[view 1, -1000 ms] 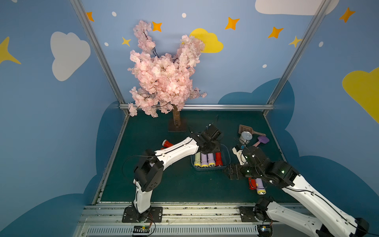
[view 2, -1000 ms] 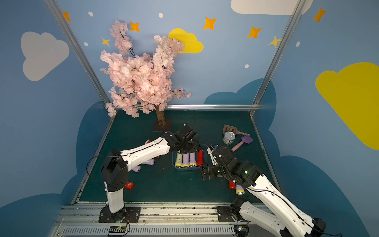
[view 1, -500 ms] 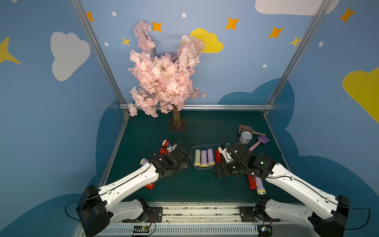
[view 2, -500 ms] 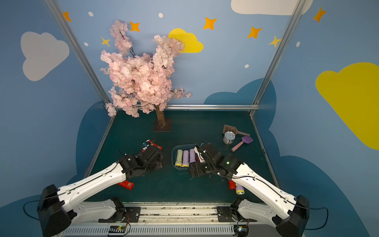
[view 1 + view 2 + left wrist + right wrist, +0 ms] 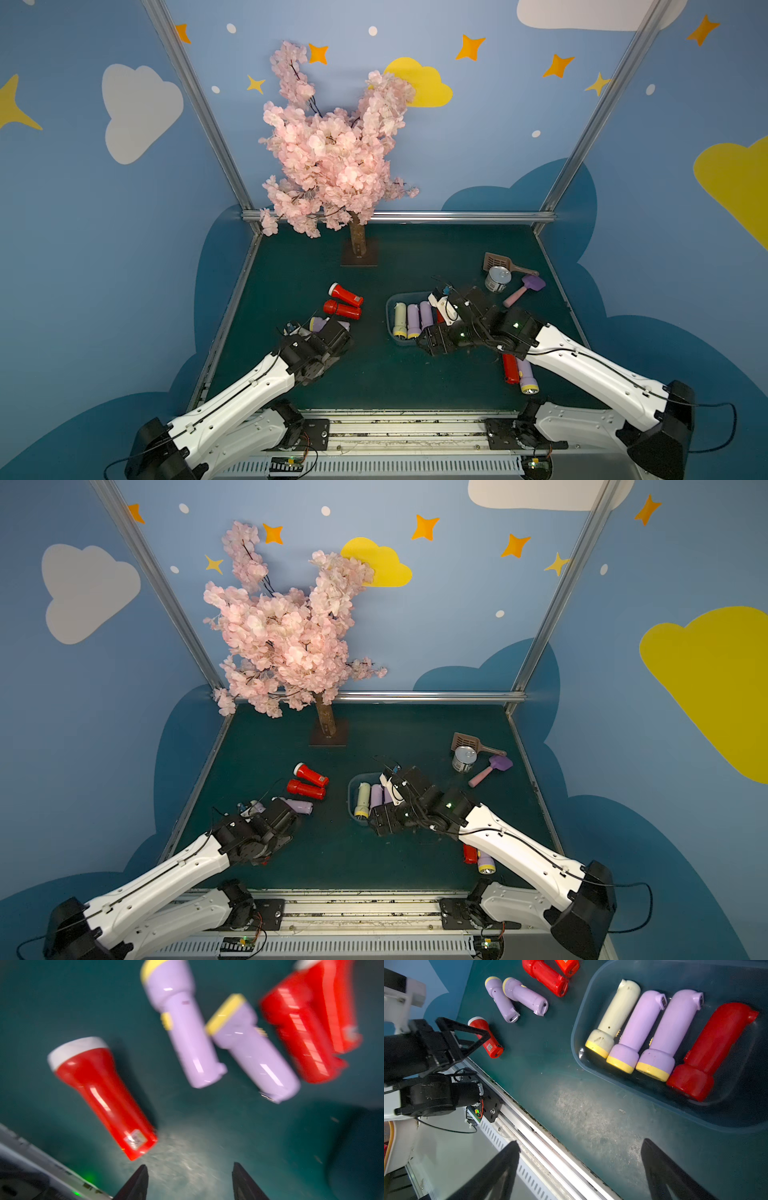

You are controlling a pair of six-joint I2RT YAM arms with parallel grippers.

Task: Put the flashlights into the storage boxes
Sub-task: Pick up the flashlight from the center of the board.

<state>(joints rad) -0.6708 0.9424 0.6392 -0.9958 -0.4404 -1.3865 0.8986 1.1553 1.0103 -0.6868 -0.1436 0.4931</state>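
Left gripper (image 5: 188, 1182) and right gripper (image 5: 581, 1167): jaws apart, nothing held. Storage box (image 5: 576, 1022), mid-desk, contains four flashlights (image 5: 652, 1028); five more lie toward the left edge, two near the front edge

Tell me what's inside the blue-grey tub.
The tub holds four torches side by side, heads all the same way: a pale flashlight, two lilac flashlights and a red flashlight. They cover most of the floor beneath them.

Blue walls (image 5: 478, 166) with painted clouds (image 5: 137, 112) and stars (image 5: 469, 46), dark green floor (image 5: 419, 257), pink blossom tree (image 5: 332, 158), seemingly artificial
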